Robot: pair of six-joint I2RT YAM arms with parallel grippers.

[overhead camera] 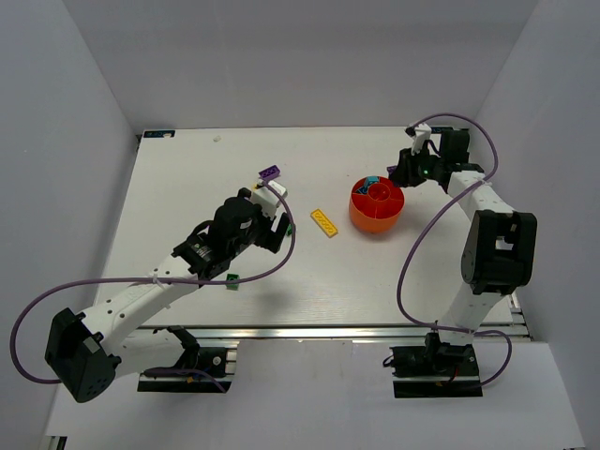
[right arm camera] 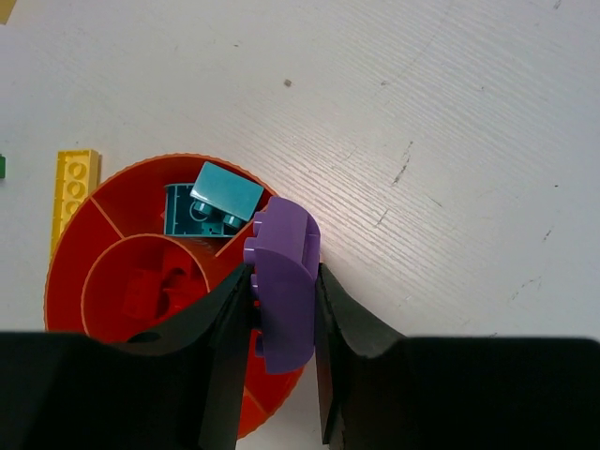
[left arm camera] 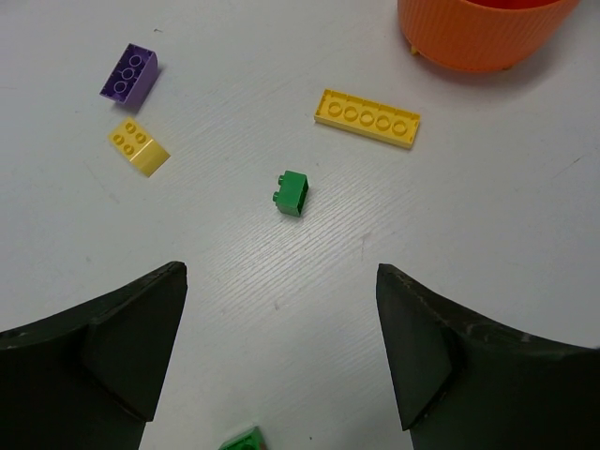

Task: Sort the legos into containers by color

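My right gripper (right arm camera: pixel 281 314) is shut on a curved purple lego (right arm camera: pixel 284 281) and holds it over the far rim of the orange-red divided bowl (right arm camera: pixel 80 272), which also shows in the top view (overhead camera: pixel 376 217). Teal legos (right arm camera: pixel 217 199) lie in one outer compartment, red legos (right arm camera: pixel 155 295) in the centre one. My left gripper (left arm camera: pixel 281 347) is open and empty above the table. Ahead of it lie a small green lego (left arm camera: pixel 293 193), a yellow plate (left arm camera: pixel 367 118), a yellow lego (left arm camera: pixel 141 147) and a purple lego (left arm camera: pixel 129 73). Another green lego (left arm camera: pixel 242 440) lies under the wrist.
In the top view the yellow plate (overhead camera: pixel 325 222) lies between the left gripper (overhead camera: pixel 279 214) and the bowl. A green lego (overhead camera: pixel 232 280) lies beside the left forearm. The right gripper (overhead camera: pixel 398 173) is at the bowl's far right side.
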